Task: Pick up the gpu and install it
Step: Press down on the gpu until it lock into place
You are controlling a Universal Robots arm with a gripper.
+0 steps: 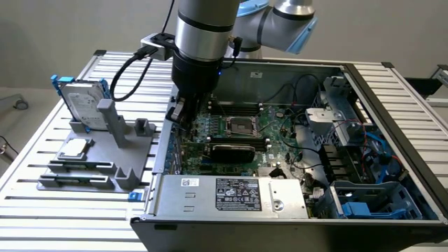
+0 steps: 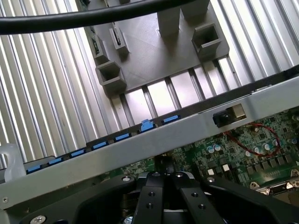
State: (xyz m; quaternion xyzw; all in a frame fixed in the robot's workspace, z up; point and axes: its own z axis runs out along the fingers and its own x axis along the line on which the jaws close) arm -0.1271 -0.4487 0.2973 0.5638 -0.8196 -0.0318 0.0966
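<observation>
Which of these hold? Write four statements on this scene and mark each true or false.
1. The hard drive stands upright in the gray fixture. True.
2. The computer case is closed. False: the computer case is open, and its motherboard shows.
3. The gripper is at the case's side nearest the fixture. True.
4. The silver chip sits in the motherboard's socket. False: the silver chip lies on the fixture.
</observation>
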